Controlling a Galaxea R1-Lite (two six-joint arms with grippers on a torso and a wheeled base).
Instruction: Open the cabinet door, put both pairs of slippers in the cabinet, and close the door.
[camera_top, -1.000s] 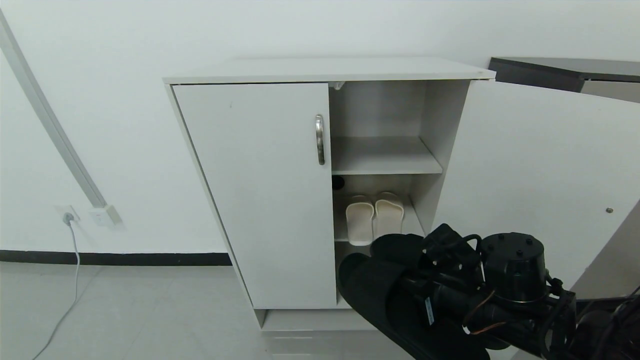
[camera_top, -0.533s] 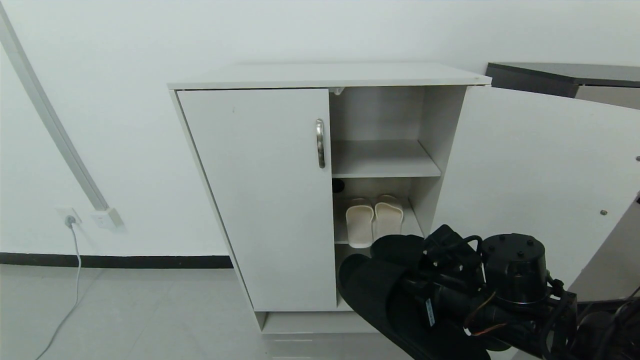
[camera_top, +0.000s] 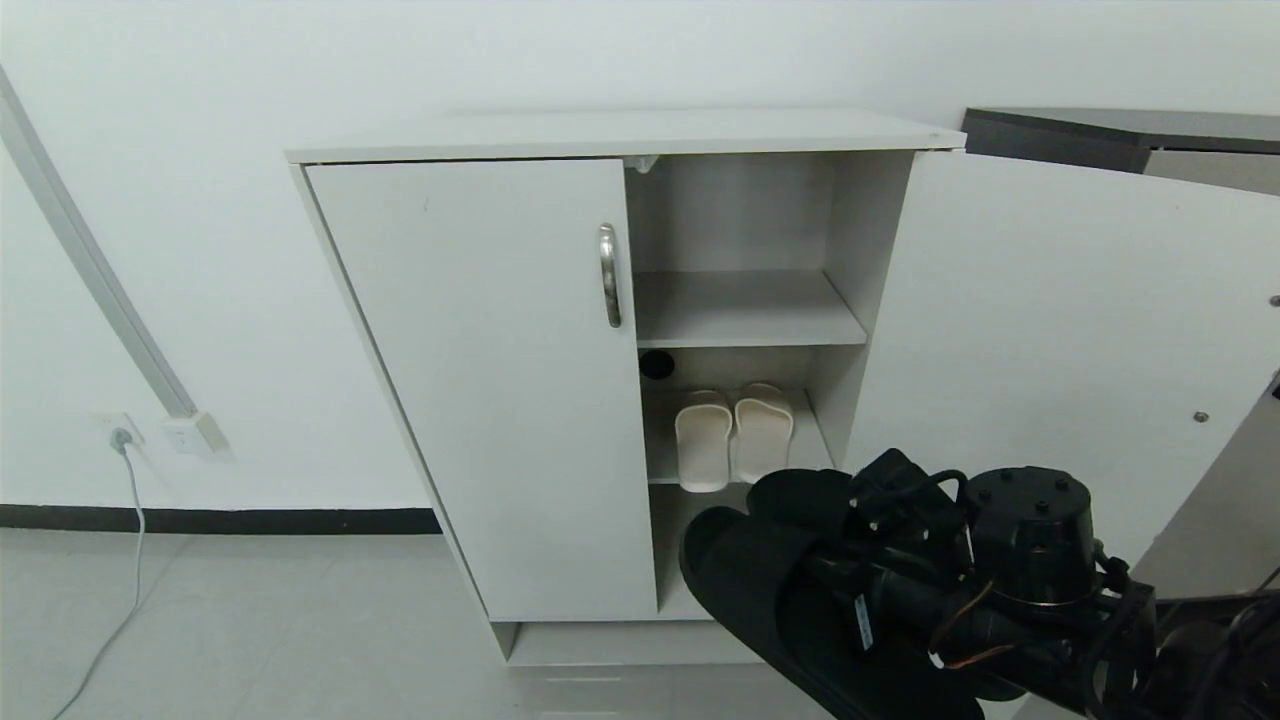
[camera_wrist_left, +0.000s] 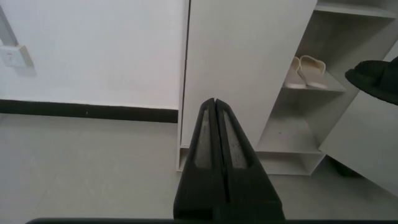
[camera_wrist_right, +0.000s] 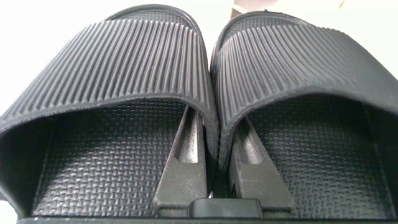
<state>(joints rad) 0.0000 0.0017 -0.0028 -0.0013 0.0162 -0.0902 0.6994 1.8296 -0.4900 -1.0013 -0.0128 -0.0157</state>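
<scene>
- At the cabinet (camera_top: 620, 130), only the camera shifts; its door (camera_top: 1050, 350) stays open
- Right pincer (camera_wrist_right: 214, 165) still clamps black slippers (camera_top: 760, 580) just outside; left pincer (camera_wrist_left: 215, 124) closed, empty
- White slippers (camera_top: 732, 435) shelved; likely lining up insertion

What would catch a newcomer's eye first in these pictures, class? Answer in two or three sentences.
The black slippers stand out, pinched together by the right gripper, low in front of the cabinet. Its right door is swung wide open. Inside, the white slippers sit side by side on a shelf.
</scene>
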